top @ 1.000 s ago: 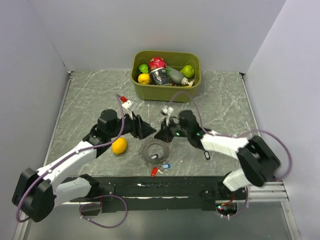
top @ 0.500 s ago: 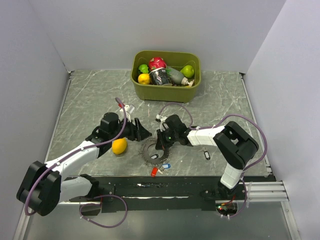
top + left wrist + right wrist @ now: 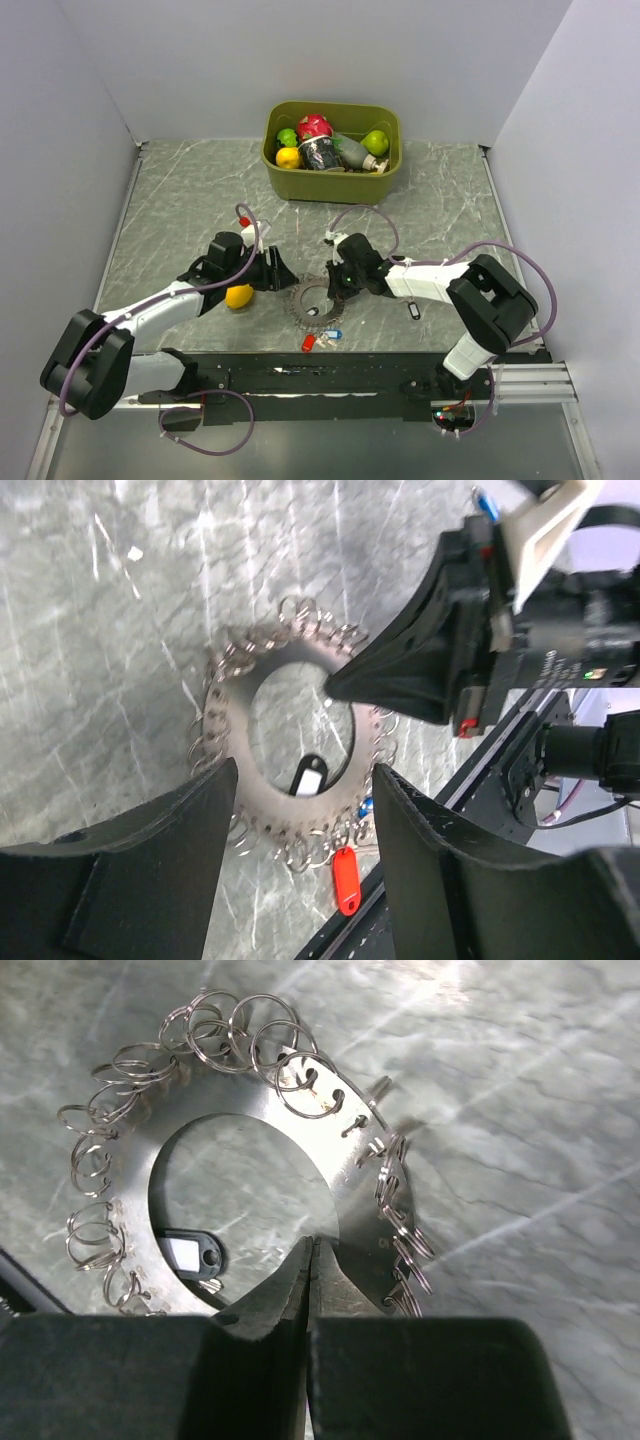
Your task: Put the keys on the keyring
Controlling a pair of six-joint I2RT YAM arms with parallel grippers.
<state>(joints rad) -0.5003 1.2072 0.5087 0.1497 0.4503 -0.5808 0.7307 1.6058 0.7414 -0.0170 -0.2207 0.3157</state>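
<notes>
Across the grey marbled table an olive tub full of fruit and bottles sits at the far side. Nearer me, my two pincers meet at the keyring, which lies flat between them.

My left pincer stands apart. Its own camera shows both fingers spread wide over the ring's near edge, gripping nothing. My right pincer is pressed together, its tip down at the inner edge of the hole. Whether it pinches anything there I cannot tell.

A lemon rests left of the ring, against my left arm.

From above the rim only looks toothed; the wrist cameras show it hung with wire loops. They also show a black key with a white label lying inside the hole. A red key and a blue key lie just outside the near rim — looped on or loose, I cannot tell. Only the top view catches a second black key, off to the right.
</notes>
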